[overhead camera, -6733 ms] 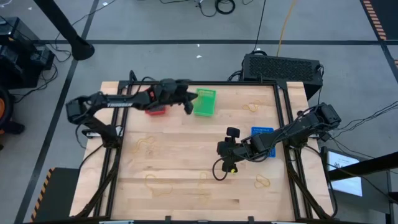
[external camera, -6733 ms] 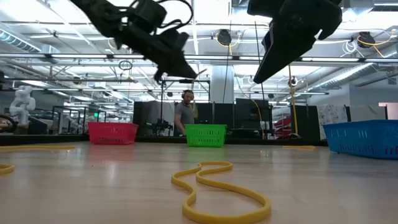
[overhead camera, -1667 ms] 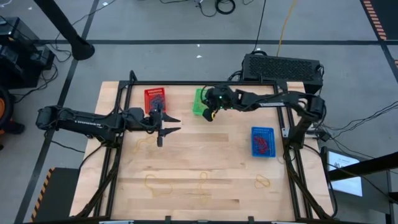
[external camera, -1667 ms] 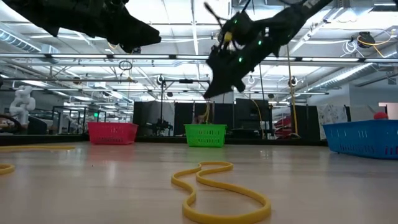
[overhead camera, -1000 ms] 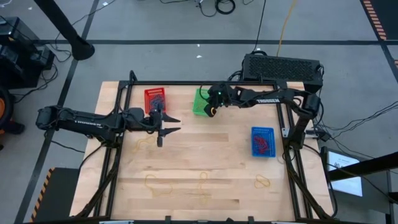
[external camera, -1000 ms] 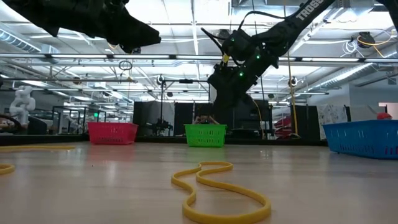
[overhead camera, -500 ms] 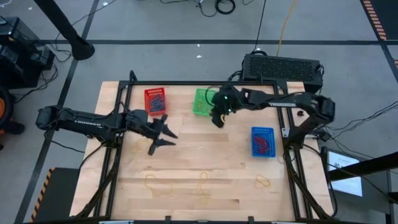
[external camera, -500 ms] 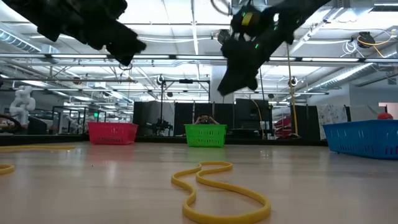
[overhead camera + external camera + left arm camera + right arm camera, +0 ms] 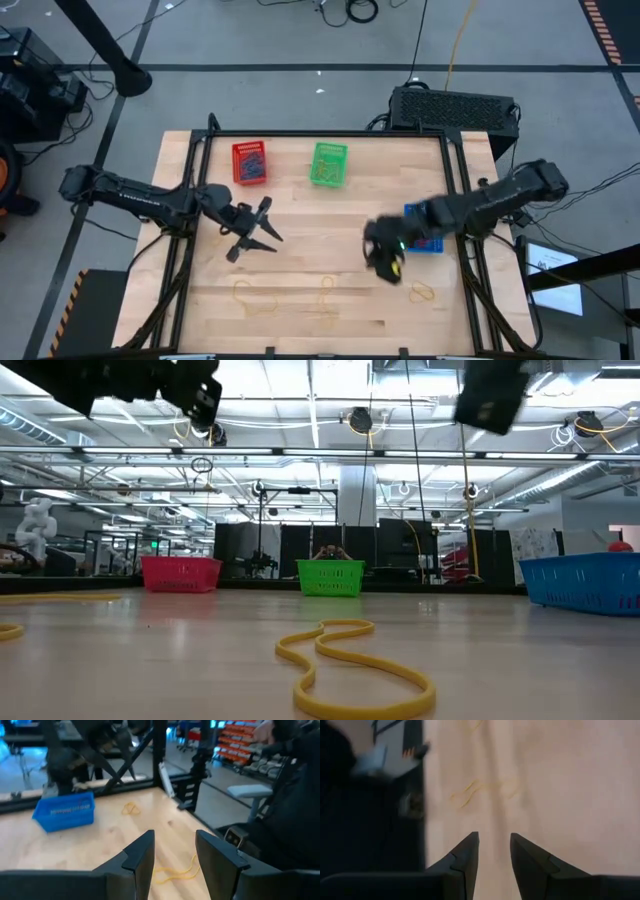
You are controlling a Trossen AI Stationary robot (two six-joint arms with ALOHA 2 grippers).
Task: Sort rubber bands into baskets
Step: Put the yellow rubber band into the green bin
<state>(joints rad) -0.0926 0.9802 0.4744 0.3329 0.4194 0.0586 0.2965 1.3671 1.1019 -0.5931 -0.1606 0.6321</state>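
Three baskets stand on the wooden table: red (image 9: pixel 249 162) and green (image 9: pixel 328 163) at the far side, blue (image 9: pixel 425 226) at the right, half under my right arm. Yellow rubber bands lie loose near the front edge (image 9: pixel 423 293) (image 9: pixel 328 290) (image 9: pixel 243 292); one lies close to the low camera (image 9: pixel 350 665). My left gripper (image 9: pixel 255 232) hangs open above the table's left middle, nothing between its fingers (image 9: pixel 172 855). My right gripper (image 9: pixel 386 260) hangs open just left of the blue basket, above bare wood and blurred yellow bands (image 9: pixel 485 790).
A black box (image 9: pixel 455 105) sits behind the far right corner. Another yellow band lies at the near right (image 9: pixel 405 170). The black frame rails (image 9: pixel 195 250) (image 9: pixel 462 270) run along both table sides. A person shows far off behind the green basket (image 9: pixel 331 577).
My right gripper has swung from above the green basket toward the table's near right, ending beside the blue basket. My left gripper has shifted a little toward the near edge and turned, its fingers now pointing right and near.
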